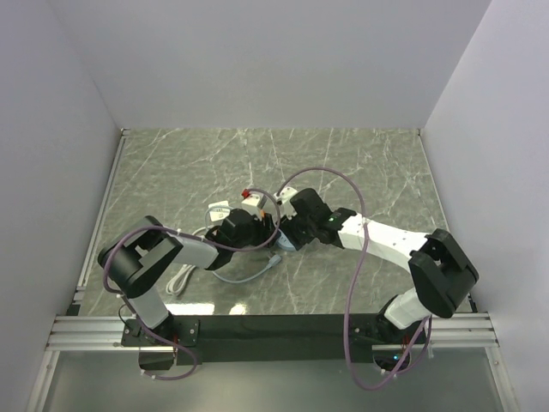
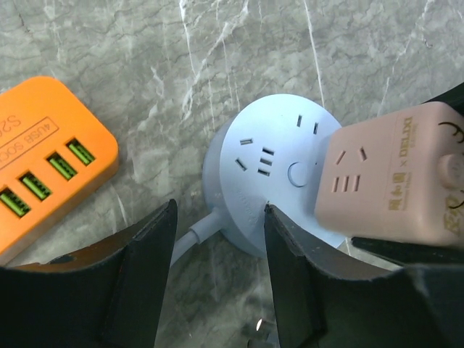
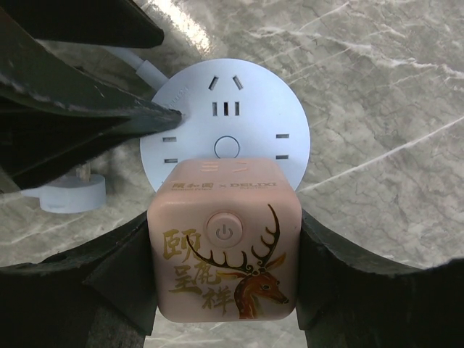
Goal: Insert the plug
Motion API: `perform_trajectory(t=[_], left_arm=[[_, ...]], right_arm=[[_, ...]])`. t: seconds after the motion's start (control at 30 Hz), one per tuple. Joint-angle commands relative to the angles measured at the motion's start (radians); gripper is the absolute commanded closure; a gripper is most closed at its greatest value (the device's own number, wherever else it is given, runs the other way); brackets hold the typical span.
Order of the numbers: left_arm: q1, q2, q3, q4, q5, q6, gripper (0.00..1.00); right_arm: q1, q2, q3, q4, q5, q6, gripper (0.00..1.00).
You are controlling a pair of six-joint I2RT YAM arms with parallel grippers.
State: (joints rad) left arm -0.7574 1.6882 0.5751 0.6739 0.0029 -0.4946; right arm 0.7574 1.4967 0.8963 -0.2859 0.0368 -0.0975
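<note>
A pink cube plug (image 3: 225, 246) with a deer picture and a power button is held in my right gripper (image 3: 225, 255), which is shut on its two sides. The cube lies over one side of a round pale-blue socket hub (image 3: 232, 109), hiding that part of the hub's face; its prongs are hidden. My left gripper (image 2: 217, 239) is open beside the hub (image 2: 272, 156). One of its fingertips (image 2: 279, 217) touches the hub's rim and the hub's cable (image 2: 190, 243) runs between the fingers. From above, both grippers meet at mid-table (image 1: 276, 233).
An orange USB power strip (image 2: 43, 159) lies just left of the hub. A pale-blue plug (image 3: 65, 196) on the hub's cable rests on the marble table (image 1: 360, 172). Purple arm cables (image 1: 356, 257) loop over the right arm. White walls enclose three sides.
</note>
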Motion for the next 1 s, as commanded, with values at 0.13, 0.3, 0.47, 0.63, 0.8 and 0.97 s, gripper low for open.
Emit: perform_trajectory(t=[0.13, 0.3, 0.47, 0.63, 0.8, 0.97], left_arm=[[-0.007, 0.019, 0.029, 0.001, 0.006, -0.009, 0.43], [-0.007, 0.034, 0.043, -0.031, -0.001, 0.001, 0.43], [-0.002, 0.041, 0.045, -0.048, 0.000, -0.001, 0.44], [0.023, 0.039, 0.029, -0.048, 0.000, -0.001, 0.44], [0.052, 0.033, 0.009, -0.040, 0.000, -0.012, 0.43], [0.073, 0.031, -0.001, -0.031, 0.012, -0.015, 0.43]], right_arm=[[0.008, 0.082, 0.036, -0.088, -0.011, 0.053, 1.00], [0.010, 0.069, 0.047, -0.096, -0.015, 0.096, 1.00], [0.026, 0.066, 0.058, -0.087, -0.022, 0.218, 1.00], [0.056, 0.106, 0.040, -0.076, 0.024, 0.312, 1.00], [0.088, 0.125, 0.033, -0.068, 0.095, 0.337, 1.00], [0.105, 0.109, 0.024, -0.076, 0.121, 0.378, 1.00]])
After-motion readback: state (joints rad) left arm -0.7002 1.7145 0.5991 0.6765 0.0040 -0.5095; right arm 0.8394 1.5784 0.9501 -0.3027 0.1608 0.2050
